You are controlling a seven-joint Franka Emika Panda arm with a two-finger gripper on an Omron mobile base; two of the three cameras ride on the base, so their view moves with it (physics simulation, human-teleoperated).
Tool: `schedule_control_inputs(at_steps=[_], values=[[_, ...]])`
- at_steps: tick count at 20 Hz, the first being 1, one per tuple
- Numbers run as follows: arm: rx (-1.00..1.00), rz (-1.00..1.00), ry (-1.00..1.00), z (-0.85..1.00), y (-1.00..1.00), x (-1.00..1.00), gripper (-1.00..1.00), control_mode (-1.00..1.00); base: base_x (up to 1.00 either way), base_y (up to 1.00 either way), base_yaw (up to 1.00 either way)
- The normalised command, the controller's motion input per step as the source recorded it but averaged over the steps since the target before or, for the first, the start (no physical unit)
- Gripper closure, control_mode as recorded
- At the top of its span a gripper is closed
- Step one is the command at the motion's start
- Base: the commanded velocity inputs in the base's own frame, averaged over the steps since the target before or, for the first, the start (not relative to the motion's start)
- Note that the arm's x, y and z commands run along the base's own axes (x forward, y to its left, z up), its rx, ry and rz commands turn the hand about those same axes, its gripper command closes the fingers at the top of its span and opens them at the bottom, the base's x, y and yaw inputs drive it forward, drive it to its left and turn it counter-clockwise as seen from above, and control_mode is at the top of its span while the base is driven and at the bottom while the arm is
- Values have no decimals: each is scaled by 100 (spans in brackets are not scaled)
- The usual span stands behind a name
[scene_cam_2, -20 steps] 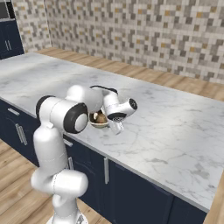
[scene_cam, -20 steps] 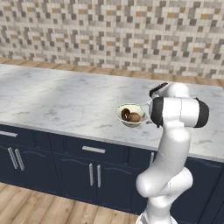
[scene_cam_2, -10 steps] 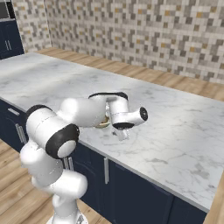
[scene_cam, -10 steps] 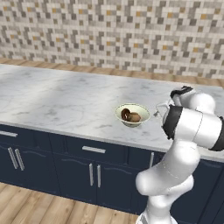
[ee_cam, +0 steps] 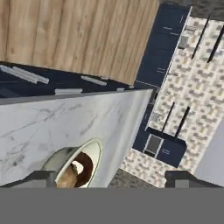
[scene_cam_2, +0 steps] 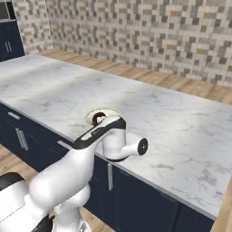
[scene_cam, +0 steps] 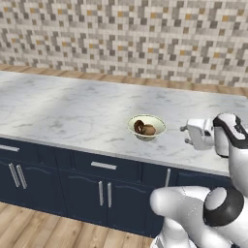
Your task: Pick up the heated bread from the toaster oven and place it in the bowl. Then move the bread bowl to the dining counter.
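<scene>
The bowl sits mid-frame on the dining counter with the heated bread inside — the gripper, right of it, stands wide and empty.

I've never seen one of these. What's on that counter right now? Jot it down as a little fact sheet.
surface: dining counter, white-grey marble over navy cabinets
bowl: upright near the counter's front edge
heated bread: brown lump lying inside the bowl
gripper: open, to the right of the bowl, holding nothing
contact: gripper apart from the bowl
</scene>
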Motion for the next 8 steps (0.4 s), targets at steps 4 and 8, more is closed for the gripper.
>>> schedule_control_inputs(at_steps=[4, 8], values=[[-26, 7, -56, 53, 100, -100, -100, -100, 0, 0, 0], [-41, 16, -48, 73, 100, -99, -100, -100, 0, 0, 0]])
